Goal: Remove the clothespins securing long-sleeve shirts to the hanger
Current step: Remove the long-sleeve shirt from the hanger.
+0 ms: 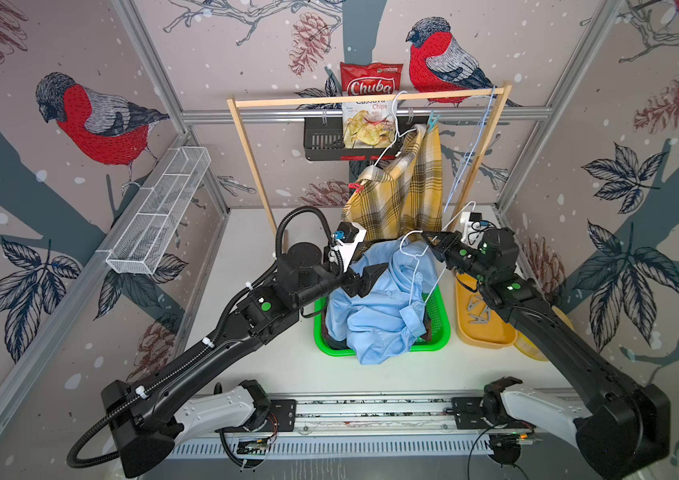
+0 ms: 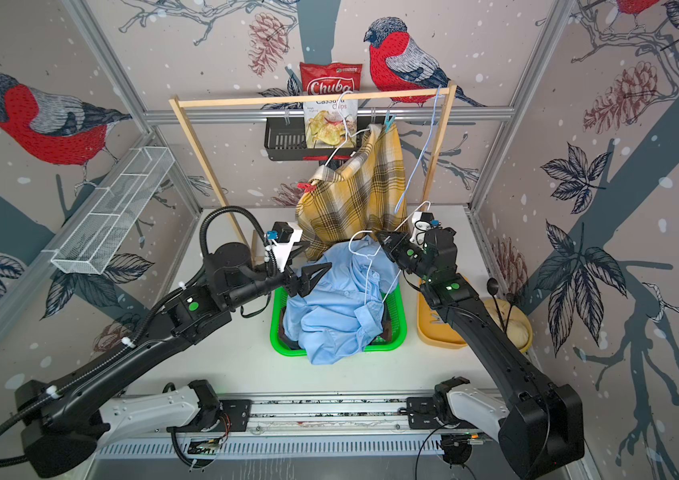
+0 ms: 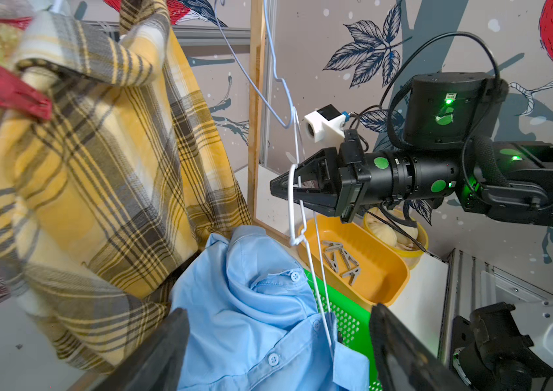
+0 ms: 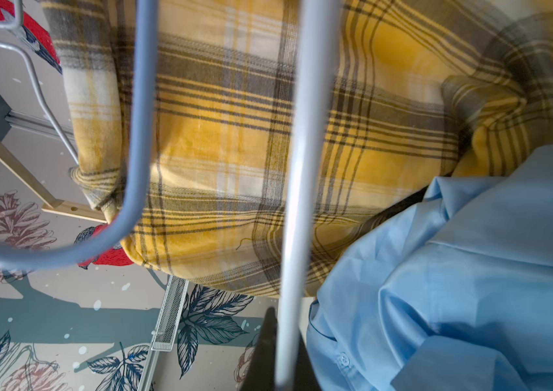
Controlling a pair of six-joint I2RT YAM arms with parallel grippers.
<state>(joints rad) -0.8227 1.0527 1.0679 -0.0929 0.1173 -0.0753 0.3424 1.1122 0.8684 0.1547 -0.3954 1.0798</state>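
Left gripper (image 1: 371, 277), jaws wide, hovers over blue shirt (image 1: 383, 307) heaped in basket (image 1: 439, 328). Right gripper (image 3: 282, 186) pinches white hanger (image 3: 291, 203), probably to steady it. Plaid shirt (image 1: 404, 191) hangs pinned: red clothespin (image 1: 355, 187) at nine o'clock, blue clothespin (image 1: 433, 120) at one. Grey pins (image 1: 477, 309) lie in tray (image 1: 479, 336), three o'clock of basket.

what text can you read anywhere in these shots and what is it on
"Chuba": white logo on the red top of the chip bag, in both top views.
"Cassava Chips": below it on the same bag, partly behind the wooden rail.
Bag's smaller print: too small to read.
Nothing else readable.
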